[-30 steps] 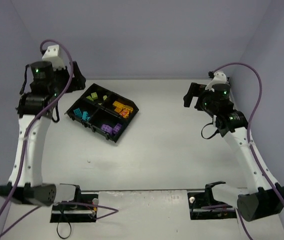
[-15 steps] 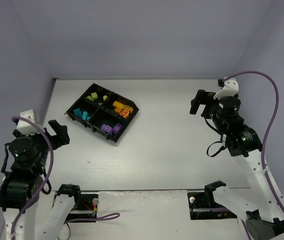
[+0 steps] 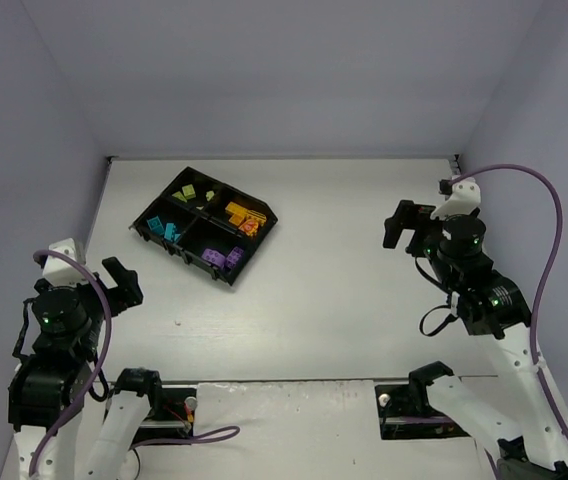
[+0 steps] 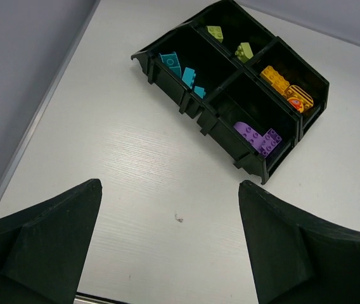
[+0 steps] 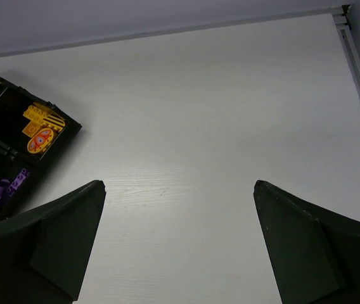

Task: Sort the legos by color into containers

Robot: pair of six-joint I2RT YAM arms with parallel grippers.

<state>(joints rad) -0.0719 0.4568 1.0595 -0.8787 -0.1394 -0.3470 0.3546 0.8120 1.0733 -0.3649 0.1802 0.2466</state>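
Note:
The black tray [image 3: 179,256] sits at the far left of the table, turned at an angle. Its four containers hold the legos by color: lime green [image 3: 186,191], orange-yellow [image 3: 244,215], teal-blue [image 3: 164,228] and purple [image 3: 222,258]. My left gripper [image 3: 122,282] is open and empty, near-left of the tray, above bare table. In the left wrist view [image 4: 169,187] the tray [image 4: 221,130] lies ahead of it. My right gripper [image 3: 401,225] is open and empty at the right side. In the right wrist view [image 5: 179,185] the tray's corner [image 5: 66,130] shows at the far left.
A small dark speck [image 4: 179,219] lies on the white table between the left fingers. A raised metal strip [image 5: 357,69] runs along the table's right edge. Grey walls enclose the table at the back and both sides.
My left arm has pulled back from beside the tray to the near-left corner. My right gripper has drawn slightly nearer and rightward. Both stay open and empty; the bricks have not moved.

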